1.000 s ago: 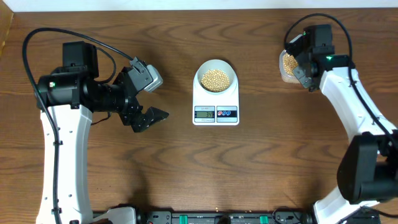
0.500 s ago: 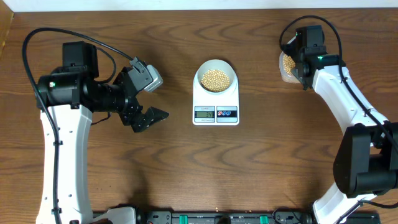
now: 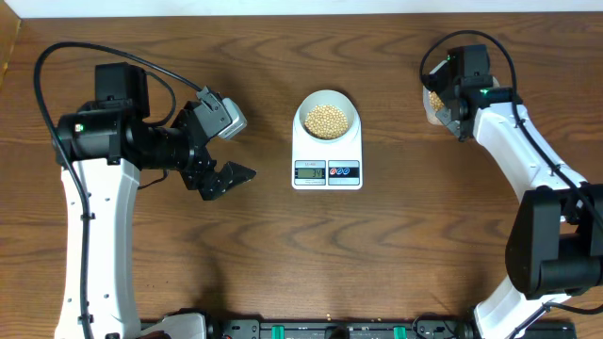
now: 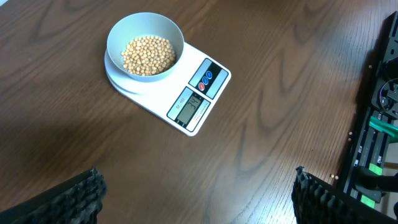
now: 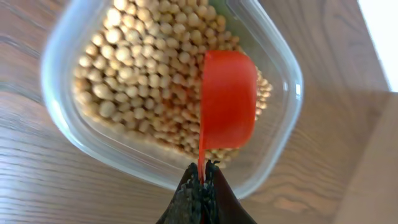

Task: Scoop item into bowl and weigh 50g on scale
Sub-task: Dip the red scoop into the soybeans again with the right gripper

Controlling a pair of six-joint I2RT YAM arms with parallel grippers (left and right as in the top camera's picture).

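The pale bowl (image 3: 327,118) holds beige beans (image 3: 326,120) and stands on the white scale (image 3: 327,162) at the table's middle; both also show in the left wrist view, bowl (image 4: 145,45) on scale (image 4: 193,99), whose display is lit. My right gripper (image 5: 202,176) is shut on the handle of a red scoop (image 5: 228,106), which hangs over a clear tub (image 5: 273,62) of beans (image 5: 137,74). That gripper sits at the far right of the overhead view (image 3: 450,94). My left gripper (image 3: 226,174) is open and empty, left of the scale.
The clear tub (image 3: 433,101) stands near the table's back right, partly under the right arm. A black rail with green parts (image 3: 330,330) runs along the table's front edge, also seen in the left wrist view (image 4: 379,124).
My right gripper with the red scoop has moved slightly down over the tub. The left arm, bowl and scale have not moved.
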